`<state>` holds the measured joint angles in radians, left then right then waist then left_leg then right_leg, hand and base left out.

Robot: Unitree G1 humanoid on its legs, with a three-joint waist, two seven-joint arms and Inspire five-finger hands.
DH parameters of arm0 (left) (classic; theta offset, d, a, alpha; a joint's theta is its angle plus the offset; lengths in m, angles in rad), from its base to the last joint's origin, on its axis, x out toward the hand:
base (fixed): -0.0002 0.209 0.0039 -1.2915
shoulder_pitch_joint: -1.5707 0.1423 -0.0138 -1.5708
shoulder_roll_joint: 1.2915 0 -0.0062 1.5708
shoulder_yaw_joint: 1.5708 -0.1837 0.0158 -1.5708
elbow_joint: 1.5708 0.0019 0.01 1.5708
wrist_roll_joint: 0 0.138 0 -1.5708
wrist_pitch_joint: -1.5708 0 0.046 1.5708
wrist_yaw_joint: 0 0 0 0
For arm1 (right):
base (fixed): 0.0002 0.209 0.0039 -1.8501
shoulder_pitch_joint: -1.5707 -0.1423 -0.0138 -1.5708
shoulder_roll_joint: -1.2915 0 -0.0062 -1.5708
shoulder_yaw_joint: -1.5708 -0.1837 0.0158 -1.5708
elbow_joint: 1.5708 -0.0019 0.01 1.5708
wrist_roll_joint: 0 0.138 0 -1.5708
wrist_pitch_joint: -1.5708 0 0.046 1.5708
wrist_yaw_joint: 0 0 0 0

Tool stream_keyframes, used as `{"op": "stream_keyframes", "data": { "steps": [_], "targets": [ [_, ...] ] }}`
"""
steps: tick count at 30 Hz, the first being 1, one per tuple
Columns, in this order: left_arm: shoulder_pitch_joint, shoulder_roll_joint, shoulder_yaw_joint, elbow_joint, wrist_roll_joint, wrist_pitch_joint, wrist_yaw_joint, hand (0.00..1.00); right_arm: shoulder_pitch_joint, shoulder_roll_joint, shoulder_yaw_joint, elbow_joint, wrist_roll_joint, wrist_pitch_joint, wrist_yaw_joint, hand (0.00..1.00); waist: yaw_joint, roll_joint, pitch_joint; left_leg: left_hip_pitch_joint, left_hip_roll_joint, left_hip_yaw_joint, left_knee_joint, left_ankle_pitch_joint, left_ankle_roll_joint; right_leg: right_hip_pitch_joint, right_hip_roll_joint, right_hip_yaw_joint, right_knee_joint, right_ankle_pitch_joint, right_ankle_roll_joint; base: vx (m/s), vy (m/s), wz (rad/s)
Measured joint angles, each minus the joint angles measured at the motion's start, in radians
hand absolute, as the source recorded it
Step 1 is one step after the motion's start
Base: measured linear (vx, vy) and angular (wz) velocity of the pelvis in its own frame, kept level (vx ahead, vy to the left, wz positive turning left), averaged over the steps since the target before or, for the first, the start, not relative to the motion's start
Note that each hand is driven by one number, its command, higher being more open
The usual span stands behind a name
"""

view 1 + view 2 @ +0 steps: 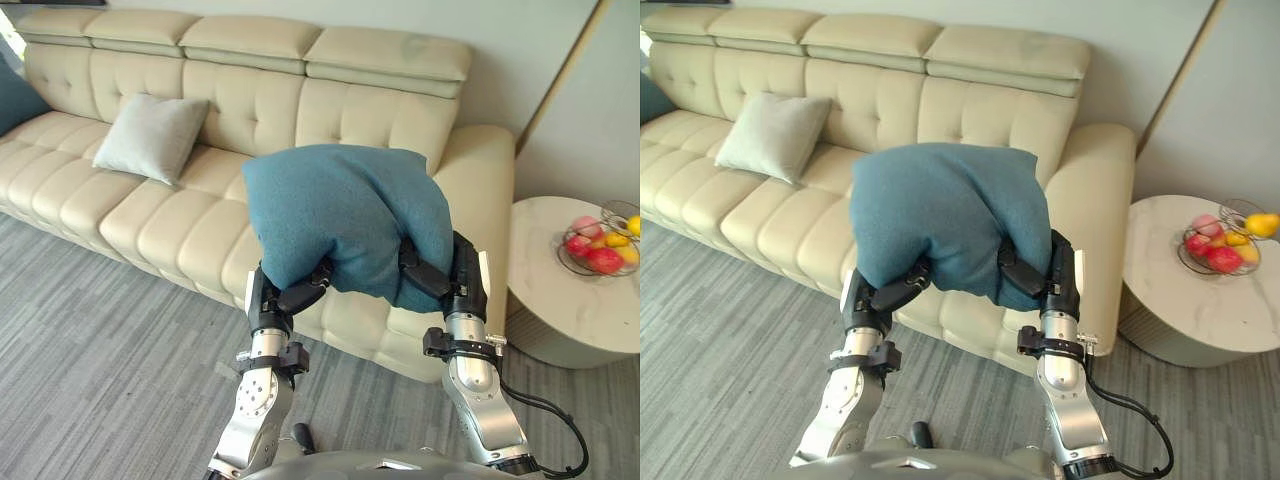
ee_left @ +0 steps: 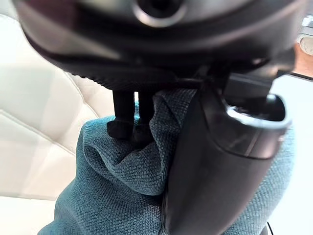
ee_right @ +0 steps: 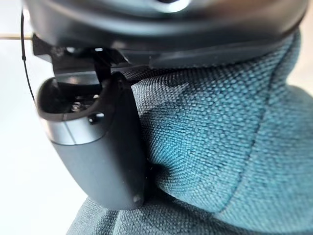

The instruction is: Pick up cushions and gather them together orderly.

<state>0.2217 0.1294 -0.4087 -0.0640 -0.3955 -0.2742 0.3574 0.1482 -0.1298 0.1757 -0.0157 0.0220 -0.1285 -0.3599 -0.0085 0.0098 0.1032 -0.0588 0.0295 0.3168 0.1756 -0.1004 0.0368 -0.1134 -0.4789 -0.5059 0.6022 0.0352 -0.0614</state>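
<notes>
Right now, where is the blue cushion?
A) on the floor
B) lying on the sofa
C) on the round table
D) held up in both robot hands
D: the blue cushion is up in the air in front of the sofa, with the left hand and the right hand gripping its bottom edge.

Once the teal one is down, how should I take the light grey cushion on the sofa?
Grip the light grey cushion by its two side edges, one hand each, coming from the front. It leans tilted against the sofa backrest with its face toward the robot, so both edges look free. The left hand and right hand are full with the teal cushion now.
</notes>
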Motion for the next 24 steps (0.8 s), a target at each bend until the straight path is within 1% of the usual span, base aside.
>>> {"op": "stream_keyframes", "data": {
  "steps": [1,2,3,4,5,6,7,8,9,10,12,13,14,15,17,18,19,20,21,22,23,24],
  "targets": [
    [0.001,0.008,0.000,0.001,0.000,0.000,0.000,0.00,-0.003,0.009,0.000,0.021,0.000,0.001,0.002,0.00,-0.002,0.002,0.012,0.015,0.002,-0.007,0.001,-0.012,0.008,-0.046,0.018,0.085,0.070,-0.028,0.026,0.07,0.176,0.17],
    [0.001,0.017,0.000,0.002,0.000,0.001,0.000,0.00,-0.003,0.020,0.001,0.037,0.000,0.005,0.007,0.00,-0.013,0.006,0.020,0.024,0.015,-0.030,-0.003,-0.019,0.016,-0.093,0.108,0.182,0.128,-0.118,0.097,0.08,0.102,0.32],
    [0.001,0.022,0.000,0.001,0.000,0.001,0.000,0.00,-0.004,0.029,0.001,0.037,0.000,0.007,0.009,0.00,-0.025,0.006,0.023,0.029,0.014,-0.041,-0.023,-0.019,0.018,-0.127,0.178,0.210,0.125,-0.170,0.119,0.12,0.097,0.37],
    [0.001,0.026,0.000,0.001,0.000,0.002,0.000,0.00,-0.004,0.025,0.001,0.037,0.000,0.007,0.011,0.00,-0.026,-0.002,0.026,0.050,-0.001,-0.043,-0.054,-0.019,0.018,-0.152,0.239,0.202,0.073,-0.200,0.119,0.16,0.093,0.24],
    [0.001,0.027,0.000,0.001,0.000,0.002,0.000,0.00,-0.004,0.024,0.001,0.037,0.000,0.007,0.011,0.00,-0.026,-0.005,0.027,0.056,-0.007,-0.044,-0.060,-0.019,0.018,-0.156,0.253,0.193,0.048,-0.203,0.115,0.21,0.083,0.16],
    [0.001,0.026,-0.001,0.001,0.000,0.004,0.000,0.00,-0.004,0.020,0.000,0.037,0.000,0.007,0.011,0.00,-0.028,-0.013,0.028,0.080,-0.030,-0.048,-0.078,-0.026,0.021,-0.166,0.284,0.166,-0.029,-0.206,0.110,0.21,0.056,0.23],
    [0.001,0.026,-0.002,0.001,0.000,0.006,0.000,0.00,-0.004,0.014,0.001,0.037,0.000,0.008,0.011,0.00,-0.040,-0.013,0.025,0.096,-0.043,-0.053,-0.078,-0.039,0.012,-0.168,0.315,0.148,-0.111,-0.202,0.103,0.20,0.027,0.26],
    [0.001,0.026,-0.002,0.001,0.000,0.006,-0.001,0.00,-0.004,0.012,0.001,0.037,0.000,0.008,0.011,0.00,-0.042,-0.014,0.022,0.099,-0.047,-0.056,-0.067,-0.050,0.012,-0.164,0.331,0.146,-0.152,-0.195,0.089,0.25,0.003,0.23],
    [0.000,0.025,-0.002,0.000,0.000,0.006,-0.001,0.00,-0.004,0.010,0.001,0.036,0.000,0.008,0.011,0.00,-0.044,-0.017,0.020,0.100,-0.051,-0.059,-0.041,-0.072,0.009,-0.163,0.348,0.147,-0.194,-0.173,0.054,0.43,-0.035,0.29],
    [-0.001,0.006,-0.004,0.014,0.000,0.009,-0.005,0.00,-0.003,-0.001,-0.002,0.034,0.000,0.011,0.011,0.00,-0.052,-0.003,0.003,0.092,-0.041,-0.081,0.063,-0.156,-0.011,-0.135,0.378,0.141,-0.253,-0.104,-0.019,0.47,-0.043,0.26],
    [-0.002,-0.013,-0.005,0.022,0.000,0.019,-0.006,0.00,0.003,-0.014,-0.005,0.032,0.000,0.016,0.011,0.00,-0.053,0.028,-0.017,0.076,-0.005,-0.079,0.127,-0.179,-0.047,-0.095,0.406,0.118,-0.294,-0.102,-0.020,0.44,-0.060,0.19],
    [-0.003,-0.020,-0.005,0.023,0.000,0.019,-0.006,0.00,0.002,-0.021,-0.006,0.030,0.000,0.018,0.012,0.00,-0.051,0.035,-0.021,0.071,0.012,-0.079,0.181,-0.182,-0.053,-0.055,0.425,0.115,-0.336,-0.102,-0.020,0.45,-0.094,0.06],
    [-0.004,-0.022,-0.006,0.027,0.000,0.019,-0.011,0.00,0.004,-0.028,-0.008,0.026,0.000,0.018,0.012,0.00,-0.051,0.035,-0.021,0.055,0.036,-0.077,0.294,-0.178,-0.078,0.010,0.445,0.116,-0.396,-0.102,-0.019,0.43,-0.089,-0.04],
    [-0.004,-0.023,-0.006,0.035,0.000,0.019,-0.019,0.00,0.010,-0.032,-0.013,0.017,0.000,0.018,0.012,0.00,-0.048,0.033,-0.019,0.021,0.064,-0.076,0.439,-0.163,-0.114,0.080,0.460,0.128,-0.453,-0.099,-0.015,0.42,-0.061,-0.17],
    [-0.004,-0.023,-0.007,0.041,0.000,0.019,-0.033,0.00,0.021,-0.026,-0.029,-0.008,0.000,0.018,0.012,0.00,-0.025,0.031,-0.018,-0.033,0.120,-0.046,0.614,-0.188,-0.111,0.162,0.471,0.173,-0.515,-0.099,-0.014,0.38,0.053,-0.49],
    [-0.004,-0.024,-0.007,0.041,0.000,0.019,-0.043,0.00,0.020,-0.025,-0.038,-0.017,0.000,0.018,0.012,0.00,-0.017,0.030,-0.018,-0.067,0.137,-0.052,0.635,-0.211,-0.099,0.184,0.466,0.210,-0.528,-0.099,-0.014,0.35,0.126,-0.71],
    [-0.005,-0.024,-0.007,0.041,0.000,0.018,-0.050,0.00,0.019,-0.025,-0.043,-0.023,0.000,0.018,0.012,0.00,-0.010,0.030,-0.018,-0.092,0.147,-0.062,0.624,-0.225,-0.093,0.194,0.458,0.240,-0.529,-0.099,-0.014,0.31,0.196,-0.75],
    [-0.005,-0.024,-0.008,0.042,0.001,0.019,-0.056,0.00,0.019,-0.022,-0.049,-0.025,0.000,0.018,0.012,0.00,-0.003,0.021,-0.012,-0.122,0.143,-0.091,0.580,-0.237,-0.087,0.205,0.440,0.279,-0.529,-0.099,-0.014,0.27,0.259,-0.75],
    [-0.006,-0.021,-0.009,0.042,0.001,0.019,-0.061,0.00,0.019,-0.012,-0.057,-0.024,0.000,0.018,0.012,0.00,0.000,0.009,-0.005,-0.152,0.126,-0.140,0.498,-0.234,-0.088,0.219,0.413,0.304,-0.526,-0.100,-0.012,0.35,0.410,-0.75],
    [-0.006,-0.019,-0.013,0.042,0.001,0.019,-0.061,0.00,0.020,-0.008,-0.059,-0.024,0.000,0.018,0.012,0.00,0.000,0.005,-0.002,-0.163,0.106,-0.204,0.381,-0.208,-0.096,0.223,0.391,0.319,-0.509,-0.106,0.006,0.29,0.393,-0.77],
    [-0.006,-0.018,-0.015,0.041,0.001,0.019,-0.060,0.00,0.020,-0.008,-0.060,-0.024,0.000,0.018,0.012,0.00,0.001,0.013,-0.003,-0.148,0.102,-0.273,0.215,-0.114,-0.101,0.223,0.381,0.337,-0.485,-0.124,0.054,0.25,0.360,-0.83],
    [-0.005,-0.022,-0.017,0.039,0.001,0.019,-0.060,0.00,0.017,-0.015,-0.061,-0.026,0.000,0.017,0.012,0.00,0.002,0.046,-0.004,-0.128,0.128,-0.347,0.093,0.085,-0.168,0.233,0.395,0.368,-0.472,-0.167,0.125,0.22,0.334,-0.78]
  ]
}}
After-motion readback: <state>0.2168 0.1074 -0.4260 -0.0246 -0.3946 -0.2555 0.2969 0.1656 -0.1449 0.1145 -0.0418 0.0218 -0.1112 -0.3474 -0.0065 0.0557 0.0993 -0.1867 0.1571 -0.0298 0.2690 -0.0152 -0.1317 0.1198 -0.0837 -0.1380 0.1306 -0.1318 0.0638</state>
